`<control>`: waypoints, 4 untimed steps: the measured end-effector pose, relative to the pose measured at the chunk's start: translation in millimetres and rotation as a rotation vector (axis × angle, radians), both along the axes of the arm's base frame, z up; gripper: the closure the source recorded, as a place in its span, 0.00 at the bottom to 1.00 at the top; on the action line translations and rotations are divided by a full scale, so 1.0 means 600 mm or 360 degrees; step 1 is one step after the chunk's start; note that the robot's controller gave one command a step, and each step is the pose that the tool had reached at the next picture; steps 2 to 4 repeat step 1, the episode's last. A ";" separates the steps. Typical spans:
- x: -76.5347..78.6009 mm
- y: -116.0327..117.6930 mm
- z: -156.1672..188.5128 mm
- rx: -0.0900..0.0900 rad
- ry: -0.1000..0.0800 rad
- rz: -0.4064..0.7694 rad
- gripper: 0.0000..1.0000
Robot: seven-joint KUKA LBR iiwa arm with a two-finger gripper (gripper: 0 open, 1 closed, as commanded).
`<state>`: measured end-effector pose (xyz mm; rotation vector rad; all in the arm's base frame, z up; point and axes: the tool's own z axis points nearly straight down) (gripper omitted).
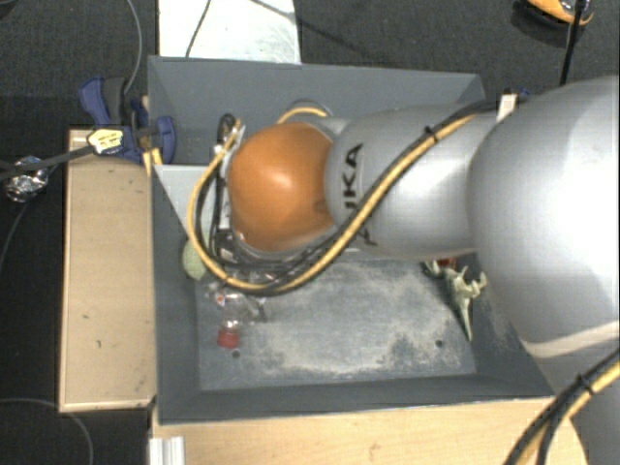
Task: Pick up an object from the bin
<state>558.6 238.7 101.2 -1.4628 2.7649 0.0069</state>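
1. Bin: grey metal, with a pale, scuffed floor. The left wall slopes down to the floor.
2. Far left of the floor: a yellow-green ball right by the left wall. It's partly hidden behind the looped cables.
3. Just right of the ball: the gripper, down low over the left part of the floor and directly under the wrist. Can't tell whether it's open or closed, because the cable loops and wrist hardware cover most of it.
4. Small red piece: lies on the floor just beside the gripper tip, on the side nearer the camera. It's close to the gripper. Can't tell whether they touch. It isn't seen inside the grip.
5. Above the gripper: the round orange cover on the wrist, with yellow-black cables wrapped round its left and lower edge.
6. Silver arm: runs from the cover out to the right, over the back half of the bin.
7. Right side of the floor: a pale, spiky green-white thing near the right wall, with its upper end under the arm. A small red bit sits just beside it. Both are well apart from the gripper.
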 end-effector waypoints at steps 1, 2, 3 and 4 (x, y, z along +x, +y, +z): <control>0.001 0.001 0.018 0.0002 -0.0003 -0.0003 1.00; 0.001 0.001 0.018 0.0002 -0.0003 -0.0003 1.00; 0.001 0.001 0.018 0.0002 -0.0003 -0.0003 1.00; 0.001 0.001 0.018 0.0002 -0.0003 -0.0003 1.00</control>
